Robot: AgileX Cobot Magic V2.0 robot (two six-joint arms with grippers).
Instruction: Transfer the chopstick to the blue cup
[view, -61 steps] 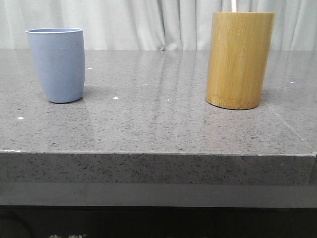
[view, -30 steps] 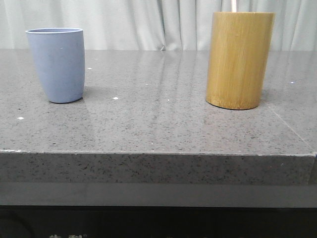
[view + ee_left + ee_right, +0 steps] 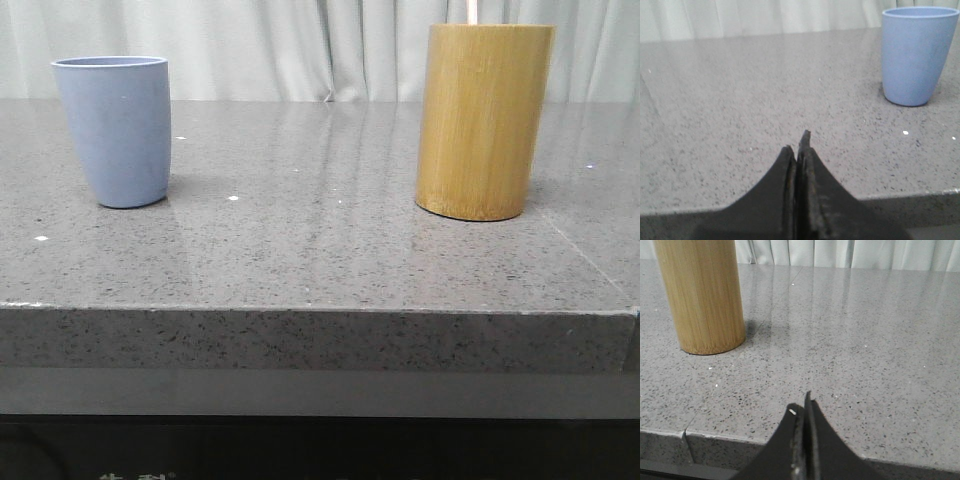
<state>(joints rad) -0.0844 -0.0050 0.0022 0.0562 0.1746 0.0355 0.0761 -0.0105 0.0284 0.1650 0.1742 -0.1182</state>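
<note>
Bamboo, tan and tall, forms the holder [image 3: 485,120] standing upright on the right of the grey stone table [image 3: 320,250]; from its mouth you can see the pale pink tip of the chopstick [image 3: 471,11] rising at the top edge of the front view (the rest is hidden inside the cylinder). Well apart on the left stands the blue cup [image 3: 118,130], upright with its mouth open upward, so it is ready to receive; its interior cannot be seen from this low angle. Your left gripper [image 3: 799,150] hangs low at the near table edge with its jaws pressed together on nothing, the cup ahead of it. Your right gripper [image 3: 802,407] is likewise closed and empty, with the holder ahead. Judged from this, the pick has not begun, and the right arm sits nearer the chopstick.
</note>
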